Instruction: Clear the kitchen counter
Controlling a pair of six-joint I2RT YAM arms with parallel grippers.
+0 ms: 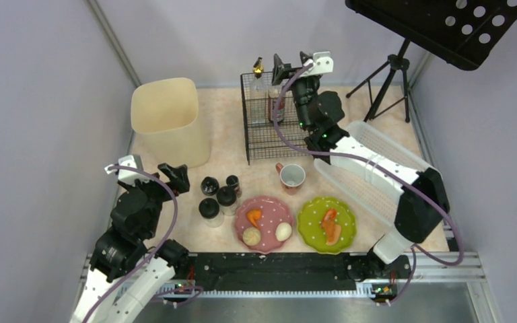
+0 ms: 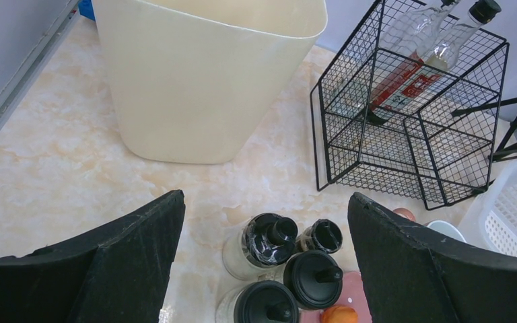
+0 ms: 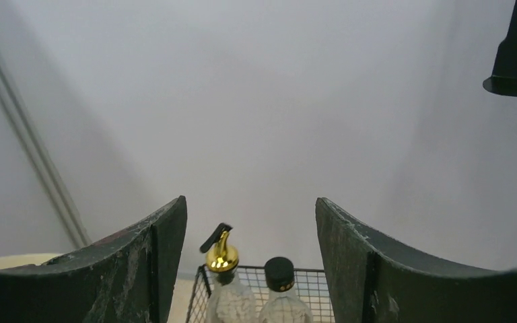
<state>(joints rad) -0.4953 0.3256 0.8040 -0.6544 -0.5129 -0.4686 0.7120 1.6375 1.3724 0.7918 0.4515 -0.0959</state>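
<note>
Tabletop of marbled stone lay beneath both pincers. Left pincer hung released and empty, black-capped shakers just ahead and below it. Right pincer stood released, empty, short of and higher than two bottles in the wire rack.

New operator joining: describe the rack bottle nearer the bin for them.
Far across the kitchen counter, right of the cream bin, stands a black wire rack. Inside stand two clear bottles: yours is the gold-pourer bottle, beside a black-capped bottle.
</note>
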